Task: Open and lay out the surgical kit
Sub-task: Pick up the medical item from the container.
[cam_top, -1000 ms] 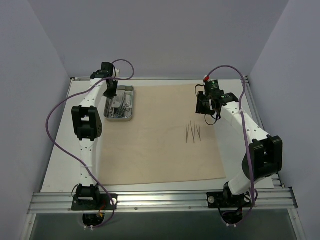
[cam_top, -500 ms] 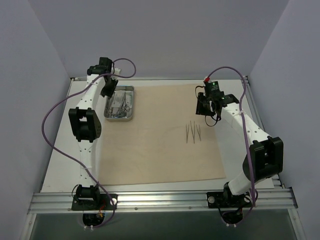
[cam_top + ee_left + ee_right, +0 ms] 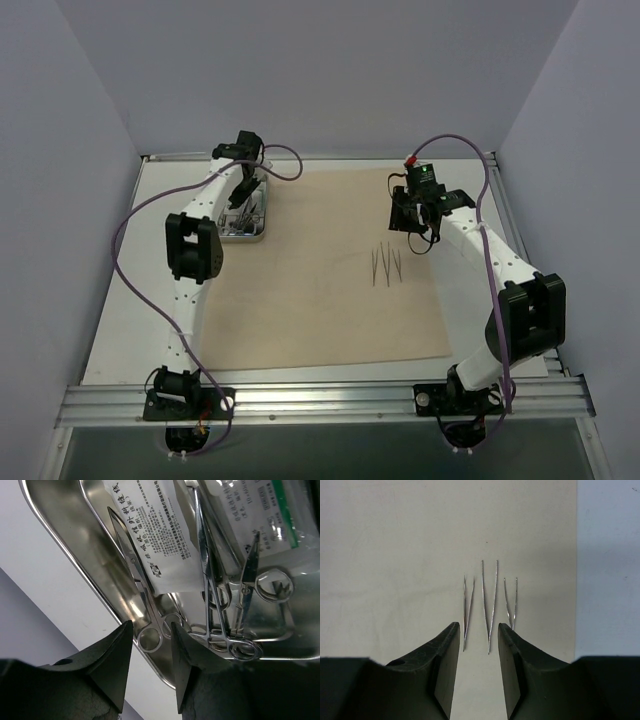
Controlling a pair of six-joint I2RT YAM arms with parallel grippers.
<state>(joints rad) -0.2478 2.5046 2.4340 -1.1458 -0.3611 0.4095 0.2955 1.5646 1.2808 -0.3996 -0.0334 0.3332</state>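
Left hand (image 3: 151,645), half open and empty, hovers over scissors (image 3: 134,572) in the tray (image 3: 62,532) (2 packets (image 3: 160,535) alongside).

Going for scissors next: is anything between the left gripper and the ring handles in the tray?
Nothing visible. The left gripper stands open right over the ring handles of the leftmost scissors in the steel tray; the packet lies farther up, by the blades.

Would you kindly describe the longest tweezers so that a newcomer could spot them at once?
Find the large beige cloth spread flat in the overhead view. On its right half three thin tweezers lie side by side; you want the middle pair, clearly longer than both neighbours.
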